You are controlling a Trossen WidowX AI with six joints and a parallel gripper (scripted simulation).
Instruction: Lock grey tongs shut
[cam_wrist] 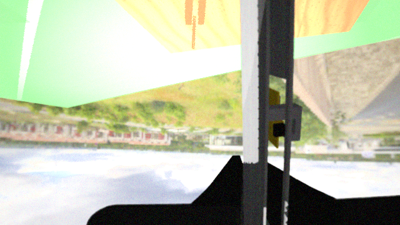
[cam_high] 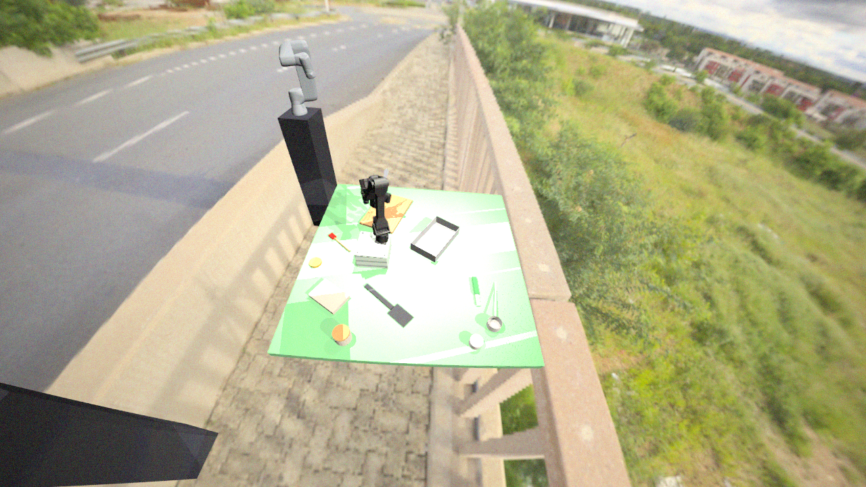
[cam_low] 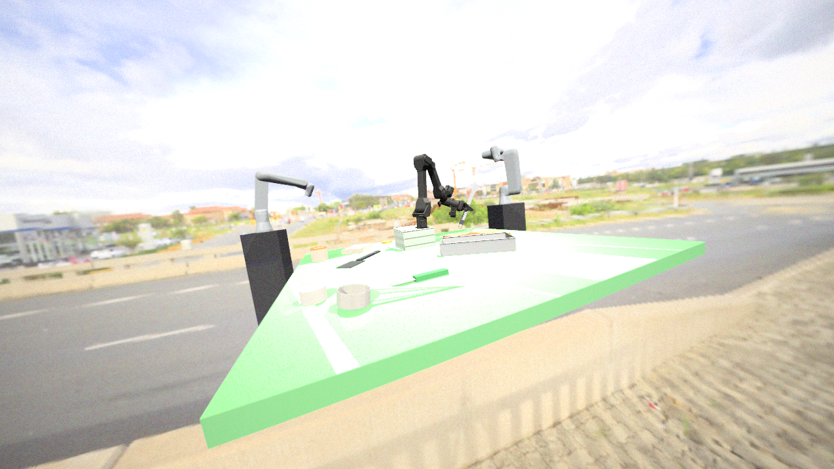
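Tongs (cam_low: 468, 204) (cam_wrist: 250, 81) off tin (cam_high: 435, 238) (cam_low: 477, 244), gripped near-upright in closed hand (cam_low: 468, 207) above board (cam_high: 386, 213) (cam_wrist: 150, 19); arms look squeezed together, lock possibly engaged (view poor); laying down on board remains.

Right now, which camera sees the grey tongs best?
The wrist camera: the tongs look biggest there, running up the picture in front of the wooden board. The outside view shows them small and slanting in the gripper. From the top, only a pale bit sticks out past the black arm.
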